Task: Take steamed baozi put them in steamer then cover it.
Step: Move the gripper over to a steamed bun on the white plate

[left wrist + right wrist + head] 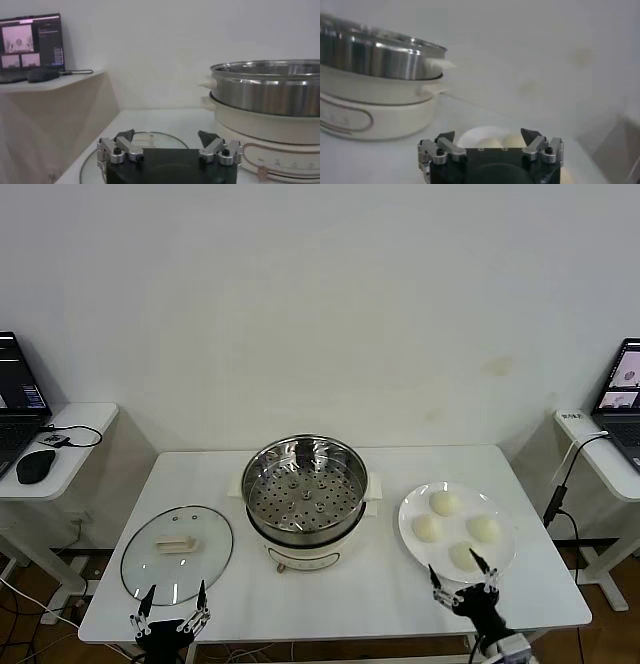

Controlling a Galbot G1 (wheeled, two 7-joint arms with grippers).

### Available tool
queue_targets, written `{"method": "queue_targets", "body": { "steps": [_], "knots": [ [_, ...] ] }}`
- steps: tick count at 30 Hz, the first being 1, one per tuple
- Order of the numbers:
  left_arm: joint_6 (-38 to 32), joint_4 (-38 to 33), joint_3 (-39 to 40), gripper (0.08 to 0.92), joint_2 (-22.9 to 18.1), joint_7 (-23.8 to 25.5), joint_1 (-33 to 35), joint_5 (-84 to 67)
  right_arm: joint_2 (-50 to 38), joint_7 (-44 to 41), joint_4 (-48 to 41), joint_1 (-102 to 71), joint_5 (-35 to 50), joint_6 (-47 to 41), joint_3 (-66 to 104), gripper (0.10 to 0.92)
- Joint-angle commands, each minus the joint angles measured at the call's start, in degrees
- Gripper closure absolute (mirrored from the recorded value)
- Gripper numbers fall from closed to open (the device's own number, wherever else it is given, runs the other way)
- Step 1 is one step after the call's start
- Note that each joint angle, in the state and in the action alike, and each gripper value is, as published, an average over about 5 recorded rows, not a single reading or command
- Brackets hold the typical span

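Four cream-white baozi [445, 503] lie on a flat white plate [409, 514] at the table's right. The steel steamer [306, 487] with its perforated tray stands uncovered at the middle, in a cream base. The glass cover [177, 553] with a cream handle lies flat at the left front. My right gripper [465, 579] is open and empty at the plate's near edge, next to the nearest baozi [485, 137]. My left gripper [172, 605] is open and empty at the cover's near rim [150, 134]. The steamer shows in both wrist views [270, 95] [375, 55].
Side desks flank the table: one at the left holds a laptop [15, 389] and a mouse [36, 466], one at the right holds another laptop [622, 389] with a hanging cable [560, 484]. A white wall stands behind.
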Motion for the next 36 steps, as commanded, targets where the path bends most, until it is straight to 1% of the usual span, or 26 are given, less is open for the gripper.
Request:
{"method": "queue_targets", "body": {
  "steps": [1, 4, 6, 9, 13, 18, 20, 25, 31, 36],
  "knots": [
    [3.06, -0.57, -0.83, 0.177, 0.52, 0.26, -0.49, 4.51, -8.09, -1.69, -1.68, 6.20, -14.26, -0.12, 2.18, 0.203],
    [3.89, -0.80, -0.70, 0.177, 0.32, -0.18, -0.36, 6.36, -13.06, -5.86, -4.64, 11.25, -18.14, 0.54, 1.33, 0.203],
    [4.90, -1.09, -0.56, 0.177, 0.18, -0.59, -0.35, 7.31, -16.67, -9.67, -7.21, 15.83, -18.56, -0.17, -0.41, 0.203],
    [6.23, -1.29, -0.43, 0.177, 0.13, -0.95, -0.31, 8.21, -21.34, -15.53, -11.83, 23.15, -18.12, -0.64, -4.23, 0.203],
    [6.99, -1.31, -0.56, 0.177, -0.11, -0.97, -0.04, 8.88, -26.78, -22.75, -18.95, 33.18, -17.47, 1.29, -11.48, 0.203],
    [7.14, -1.06, -0.83, 0.177, -0.30, -1.49, 0.37, 10.51, -32.08, -30.64, -26.29, 45.11, -13.87, 0.69, -22.04, 0.203],
    [7.04, -0.84, -0.95, 0.177, -0.47, -1.90, 0.42, 11.65, -33.27, -33.96, -28.86, 49.70, -13.62, 0.85, -27.27, 0.203],
    [7.04, -0.67, -1.12, 0.177, -0.59, -2.50, 0.44, 12.66, -32.97, -40.15, -36.67, 62.05, -12.70, 1.44, -41.28, 0.203],
    [7.14, -0.35, -1.95, 0.177, -0.43, -2.57, 0.18, 12.52, -27.33, -45.69, -47.24, 76.14, -9.20, 3.06, -56.95, 0.203],
    [7.24, 0.14, -2.58, 0.177, -0.16, -2.45, 0.06, 12.44, -22.47, -48.84, -53.14, 82.40, -5.84, 3.69, -65.28, 0.203]
  ]
}}
